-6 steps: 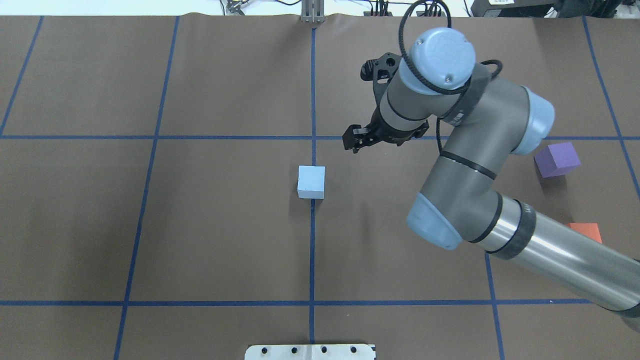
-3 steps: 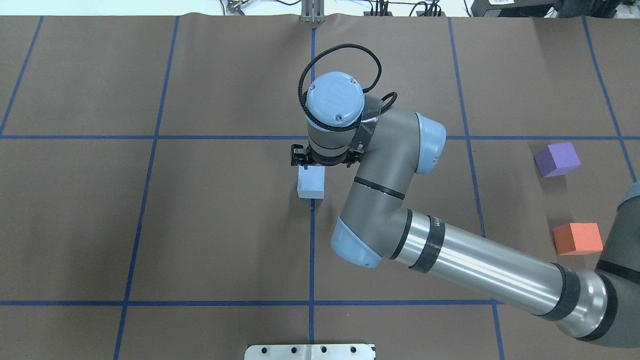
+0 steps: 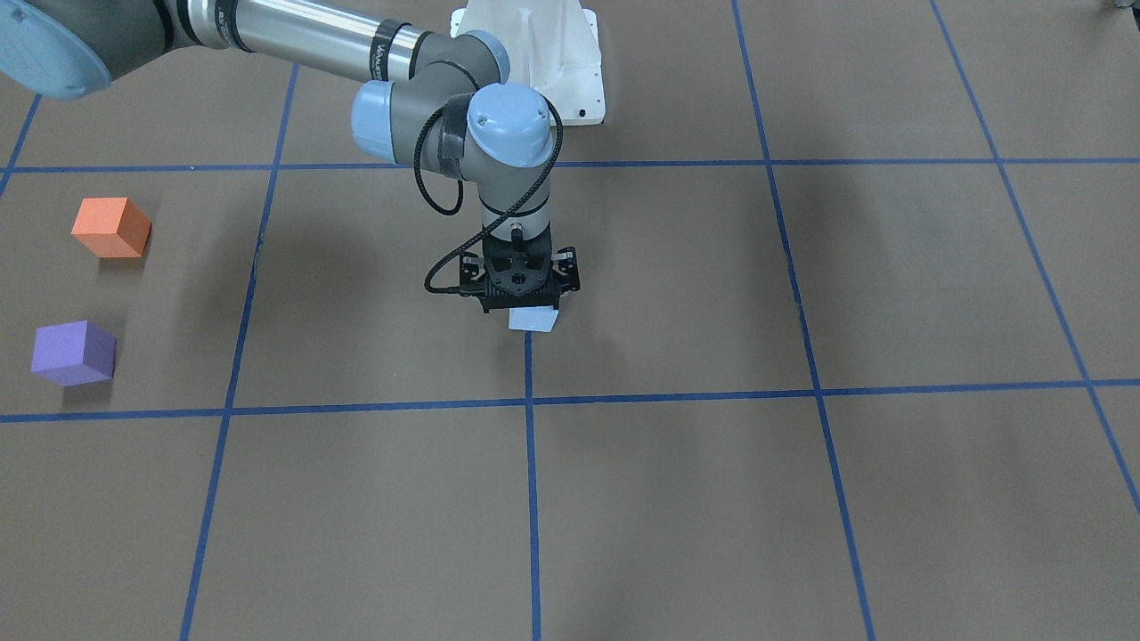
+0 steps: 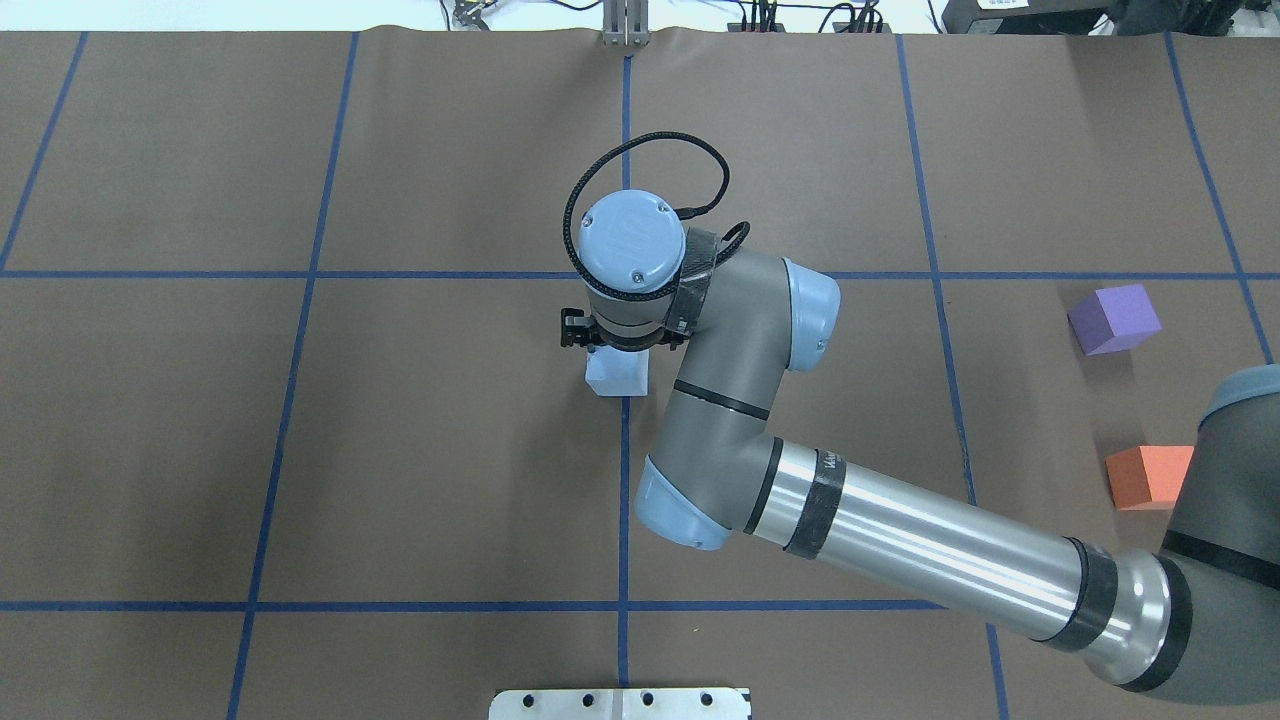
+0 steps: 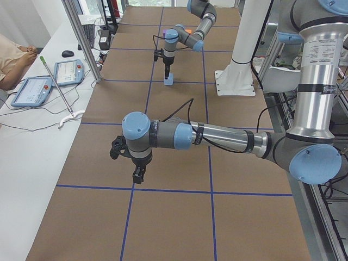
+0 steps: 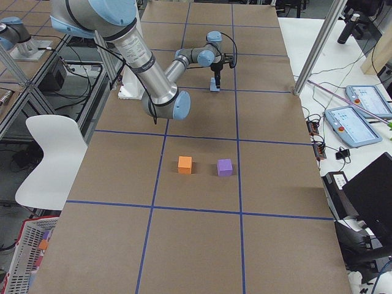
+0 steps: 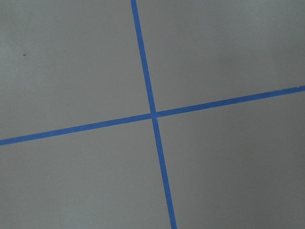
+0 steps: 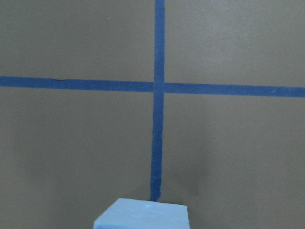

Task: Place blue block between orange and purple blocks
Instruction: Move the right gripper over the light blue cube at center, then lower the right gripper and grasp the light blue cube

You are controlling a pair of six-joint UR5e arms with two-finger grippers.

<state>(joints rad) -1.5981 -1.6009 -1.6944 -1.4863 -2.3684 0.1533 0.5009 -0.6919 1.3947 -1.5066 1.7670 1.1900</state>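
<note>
The light blue block sits on the brown table at its centre, on a blue tape line; it also shows in the front view and at the bottom of the right wrist view. My right gripper points straight down just above the block and looks open, its fingers mostly hidden under the wrist. The purple block and the orange block lie far to the right with a gap between them. My left gripper hangs over bare table, and it is open.
Blue tape lines divide the table into squares. The white robot base stands at the near edge. My right forearm stretches across the table's right half, close to the orange block. Tablets lie beside the table.
My right arm has swung left a little to the table centre. Its gripper now stands over the blue block and hides the block's far half. The blue block has shifted slightly; the other two have not moved.
</note>
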